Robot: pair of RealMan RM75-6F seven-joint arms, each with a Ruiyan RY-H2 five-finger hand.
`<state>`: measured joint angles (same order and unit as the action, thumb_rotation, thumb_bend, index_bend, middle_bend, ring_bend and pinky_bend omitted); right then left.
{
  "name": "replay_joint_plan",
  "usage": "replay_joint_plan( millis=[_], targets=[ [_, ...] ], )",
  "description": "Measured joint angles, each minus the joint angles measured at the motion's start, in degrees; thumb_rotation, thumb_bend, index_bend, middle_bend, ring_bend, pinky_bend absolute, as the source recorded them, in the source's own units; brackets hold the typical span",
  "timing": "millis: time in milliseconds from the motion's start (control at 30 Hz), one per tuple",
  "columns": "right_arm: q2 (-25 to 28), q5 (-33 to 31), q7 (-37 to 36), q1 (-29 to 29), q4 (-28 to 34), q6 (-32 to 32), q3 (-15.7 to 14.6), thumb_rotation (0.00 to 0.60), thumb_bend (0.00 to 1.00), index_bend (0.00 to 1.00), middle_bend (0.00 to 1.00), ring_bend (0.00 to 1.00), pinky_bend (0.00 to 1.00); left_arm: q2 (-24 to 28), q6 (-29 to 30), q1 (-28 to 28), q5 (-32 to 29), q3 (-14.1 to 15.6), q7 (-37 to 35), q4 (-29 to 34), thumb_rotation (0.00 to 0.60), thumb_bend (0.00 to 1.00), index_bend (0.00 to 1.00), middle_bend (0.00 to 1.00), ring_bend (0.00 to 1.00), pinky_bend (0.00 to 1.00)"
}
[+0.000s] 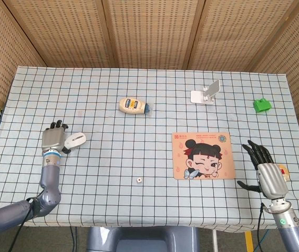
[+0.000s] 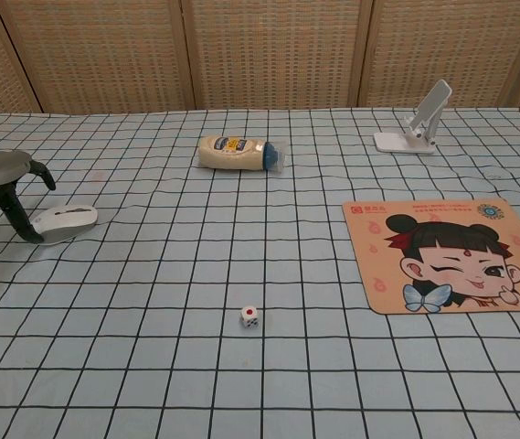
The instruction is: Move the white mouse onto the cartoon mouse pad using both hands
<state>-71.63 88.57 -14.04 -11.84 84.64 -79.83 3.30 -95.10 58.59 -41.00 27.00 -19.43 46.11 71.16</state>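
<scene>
Mouse (image 1: 75, 139) near left edge, untouched; left hand (image 1: 54, 139) beside it, fingers spread, empty. Risk: knocking it sideways. Right hand (image 1: 265, 170) spread, empty.

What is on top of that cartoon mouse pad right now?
Nothing. The mouse pad lies bare, its whole picture showing in both views. The white mouse sits far off beside the left hand. What lies under the pad is hidden.
</scene>
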Motion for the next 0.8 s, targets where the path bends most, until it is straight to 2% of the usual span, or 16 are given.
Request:
replay_joint_plan(
  millis=[267,433,533,667,800],
  targets=[
    [0.2,0.3,-0.6,-0.1,0.0,0.1,-0.2,0.6,0.13,0.0,0.0,0.0,0.0,-3.4,-1.3,-3.0,-0.5,0.6,0.3,-4.3,0.6,0.08,0.24,0.06,0.07,0.23],
    [0.3,0.1,-0.9,-0.1,0.0,0.1,-0.1,0.6,0.13,0.0,0.0,0.0,0.0,-4.6,-1.7,-4.0,-0.9,0.7,0.3,-6.1,0.6,0.15,0.29,0.11,0.11,0.27],
    [0.4,0.1,-1.0,-0.1,0.1,-0.1,0.0,0.6,0.13,0.0,0.0,0.0,0.0,-5.3,-1.7,-4.3,-1.1,1.0,0.4,-6.9,0.6,0.24,0.35,0.17,0.16,0.32],
    [0.4,0.1,-1.3,-0.1,0.0,-0.2,0.0,0.6,0.13,0.0,0.0,0.0,0.0,-5.6,0.0,-4.2,-0.6,1.4,0.2,-6.8,0.6,0.39,0.49,0.29,0.27,0.41],
    [0.4,0.1,-1.4,-0.1,0.1,-0.2,0.0,0.6,0.13,0.0,0.0,0.0,0.0,-5.4,1.4,-3.8,-0.1,1.6,-0.2,-6.1,0.6,0.44,0.54,0.34,0.31,0.44]
  ],
)
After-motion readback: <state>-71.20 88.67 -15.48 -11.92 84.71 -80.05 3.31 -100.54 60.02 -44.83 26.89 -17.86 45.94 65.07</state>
